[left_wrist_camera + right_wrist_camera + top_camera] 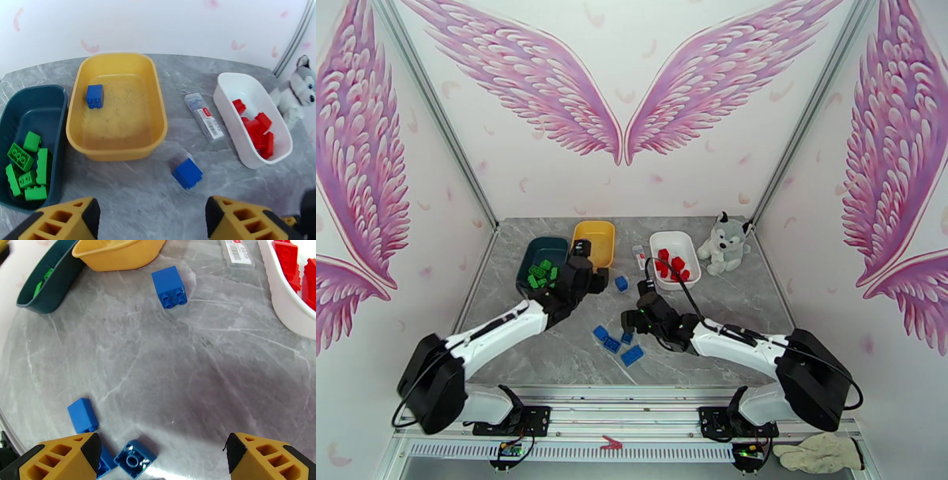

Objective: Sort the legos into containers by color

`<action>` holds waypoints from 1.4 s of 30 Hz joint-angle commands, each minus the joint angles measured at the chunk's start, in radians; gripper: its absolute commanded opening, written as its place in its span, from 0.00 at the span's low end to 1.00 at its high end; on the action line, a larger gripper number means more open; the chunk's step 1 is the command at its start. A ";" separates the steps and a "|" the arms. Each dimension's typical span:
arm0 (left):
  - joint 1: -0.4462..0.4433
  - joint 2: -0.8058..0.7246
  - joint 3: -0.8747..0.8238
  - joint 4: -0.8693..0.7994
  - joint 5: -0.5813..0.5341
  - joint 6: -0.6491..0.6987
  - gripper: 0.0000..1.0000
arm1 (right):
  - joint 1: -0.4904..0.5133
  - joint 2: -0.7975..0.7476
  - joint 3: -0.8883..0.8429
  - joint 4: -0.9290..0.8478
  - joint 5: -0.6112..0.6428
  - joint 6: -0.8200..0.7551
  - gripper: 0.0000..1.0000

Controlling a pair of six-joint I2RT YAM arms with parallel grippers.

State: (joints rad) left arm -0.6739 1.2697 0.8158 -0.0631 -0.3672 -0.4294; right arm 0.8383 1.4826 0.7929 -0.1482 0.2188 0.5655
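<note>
Three trays stand in a row at the back: a dark teal tray (pixel 545 241) (pixel 59 94) holding several green legos (pixel 541 275) (pixel 25 169), a yellow tray (pixel 599 237) (pixel 118 118) with one blue brick (pixel 94 96), and a white tray (pixel 671 238) (pixel 229 102) with several red legos (pixel 671 267) (pixel 256 128). One blue brick (pixel 621 283) (pixel 187 173) (pixel 170 286) lies loose before the yellow tray. More blue bricks (pixel 616 343) (pixel 83 415) lie nearer the front. My left gripper (pixel 588 276) (pixel 152 221) hovers open near the teal and yellow trays. My right gripper (pixel 634 318) (pixel 162 461) is open and holds nothing above the front blue bricks.
A small white-and-red tube-like item (pixel 638 254) (pixel 204 117) lies between the yellow and white trays. A plush husky (pixel 724 241) (pixel 296 94) sits at the back right. Bare grey marble tabletop (pixel 177 370) spreads between the loose bricks.
</note>
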 commanded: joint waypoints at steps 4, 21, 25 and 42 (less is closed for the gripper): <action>-0.029 -0.228 -0.299 0.037 -0.043 -0.175 0.76 | -0.010 0.176 0.159 -0.053 0.085 -0.065 0.85; -0.142 -0.649 -0.507 -0.224 -0.191 -0.339 0.76 | -0.162 0.622 0.590 -0.156 -0.093 -0.056 0.67; -0.153 -0.661 -0.507 -0.244 -0.205 -0.347 0.76 | -0.190 0.656 0.628 -0.170 -0.114 -0.055 0.67; -0.161 -0.512 -0.461 -0.141 -0.177 -0.284 0.86 | -0.225 0.606 0.626 -0.182 -0.110 -0.070 0.36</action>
State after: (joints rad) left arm -0.8322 0.7040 0.3210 -0.2466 -0.5617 -0.7475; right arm 0.6178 2.1345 1.4593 -0.3153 0.0975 0.4973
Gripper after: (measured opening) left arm 0.852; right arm 0.371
